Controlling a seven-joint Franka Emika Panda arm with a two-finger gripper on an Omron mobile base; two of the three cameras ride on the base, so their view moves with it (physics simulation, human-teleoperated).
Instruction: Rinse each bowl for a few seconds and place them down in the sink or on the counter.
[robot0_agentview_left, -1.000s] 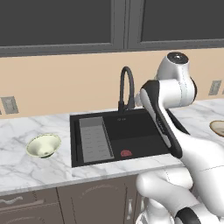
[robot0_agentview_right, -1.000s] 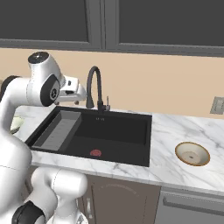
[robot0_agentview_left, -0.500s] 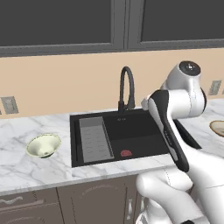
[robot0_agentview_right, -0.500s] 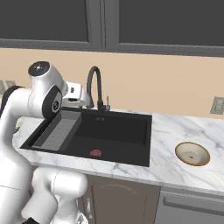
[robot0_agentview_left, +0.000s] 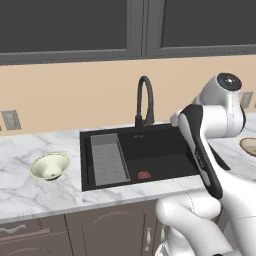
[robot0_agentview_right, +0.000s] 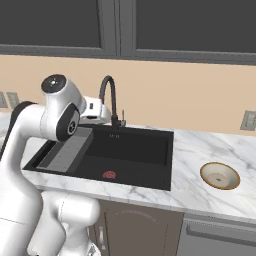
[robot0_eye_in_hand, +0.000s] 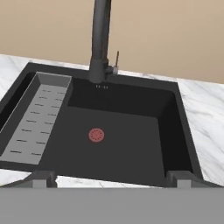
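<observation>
The black sink (robot0_eye_in_hand: 124, 127) lies below my gripper (robot0_eye_in_hand: 110, 178), with its red drain (robot0_eye_in_hand: 96, 134) and grey ribbed rack (robot0_eye_in_hand: 37, 118). Both dark fingertips (robot0_eye_in_hand: 43, 178) stand far apart at the bottom of the hand view, nothing between them. My hand (robot0_agentview_right: 94, 111) hovers over the sink's middle, next to the black faucet (robot0_agentview_right: 108, 97). The pale cream-green bowl (robot0_agentview_left: 49, 166) sits on the counter (robot0_agentview_left: 30, 192) left of the sink (robot0_agentview_left: 150, 150). The shallow beige bowl (robot0_agentview_right: 219, 175) rests on the counter (robot0_agentview_right: 200, 195) right of the sink (robot0_agentview_right: 125, 152).
The arched faucet (robot0_eye_in_hand: 100, 39) rises at the sink's back edge with a small lever beside it. Dark upper cabinets (robot0_agentview_left: 125, 25) hang above the beige wall. Wall outlets (robot0_agentview_right: 248, 120) sit behind the counter.
My arm has swung a little to the right and my hand has drifted with it, slightly lower. The gripper stayed open. Neither bowl has moved.
</observation>
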